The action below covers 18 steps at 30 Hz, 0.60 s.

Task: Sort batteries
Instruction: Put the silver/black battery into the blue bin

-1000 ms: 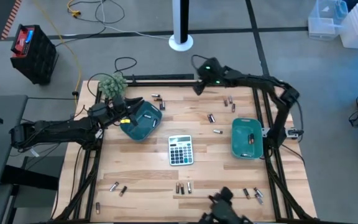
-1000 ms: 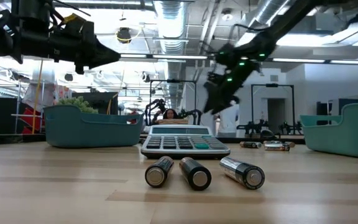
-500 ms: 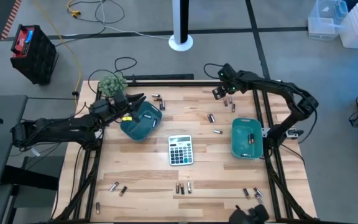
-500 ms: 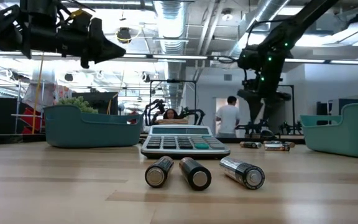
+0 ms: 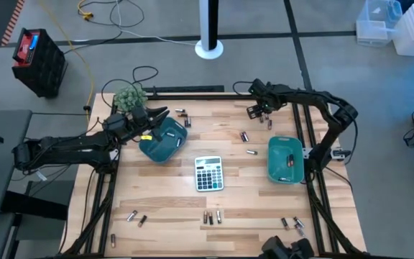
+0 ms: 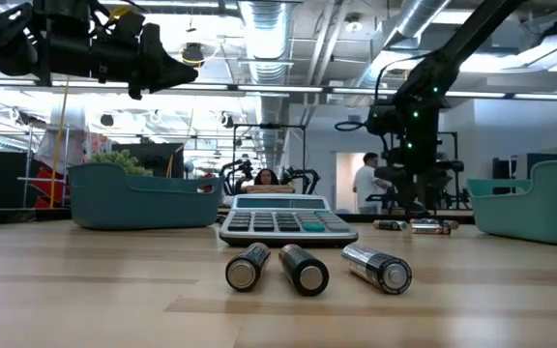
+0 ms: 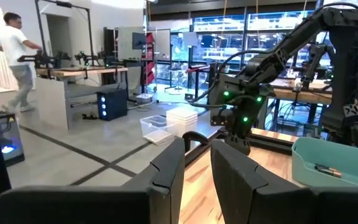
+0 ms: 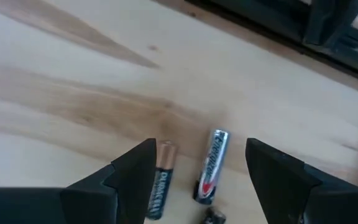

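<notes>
At the left of the high view, my left gripper (image 5: 158, 114) hangs over the left teal tray (image 5: 165, 146), fingers narrowly apart, holding nothing I can see. Upper right, my right gripper (image 5: 259, 109) hovers spread wide over two batteries (image 8: 211, 165) lying close together; closing now could catch both or knock one rolling.

The wooden table (image 5: 171, 194) carries scattered batteries (image 5: 212, 216), two teal trays (image 5: 284, 160) and a calculator (image 5: 208, 173).
</notes>
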Each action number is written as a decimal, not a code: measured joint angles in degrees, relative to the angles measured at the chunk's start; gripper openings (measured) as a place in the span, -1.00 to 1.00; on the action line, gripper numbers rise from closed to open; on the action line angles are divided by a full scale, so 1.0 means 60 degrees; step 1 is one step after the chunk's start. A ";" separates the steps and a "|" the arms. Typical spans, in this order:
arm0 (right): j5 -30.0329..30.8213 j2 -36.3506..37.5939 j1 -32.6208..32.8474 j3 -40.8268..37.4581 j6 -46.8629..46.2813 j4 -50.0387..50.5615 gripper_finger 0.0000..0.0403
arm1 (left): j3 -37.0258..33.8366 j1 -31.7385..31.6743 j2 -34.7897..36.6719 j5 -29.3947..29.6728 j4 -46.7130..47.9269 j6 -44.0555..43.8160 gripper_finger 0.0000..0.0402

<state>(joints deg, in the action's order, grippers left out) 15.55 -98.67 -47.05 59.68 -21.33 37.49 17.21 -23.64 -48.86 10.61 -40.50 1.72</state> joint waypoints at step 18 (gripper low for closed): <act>0.0222 -0.0109 -0.0550 -0.0491 0.0136 -0.0386 0.31 | 0.0000 -0.0034 0.0000 0.0020 0.0004 0.0294 -0.62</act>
<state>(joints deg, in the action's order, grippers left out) 16.88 -99.33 -50.35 56.74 -20.51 35.17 17.21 -23.84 -48.86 10.73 -40.48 3.48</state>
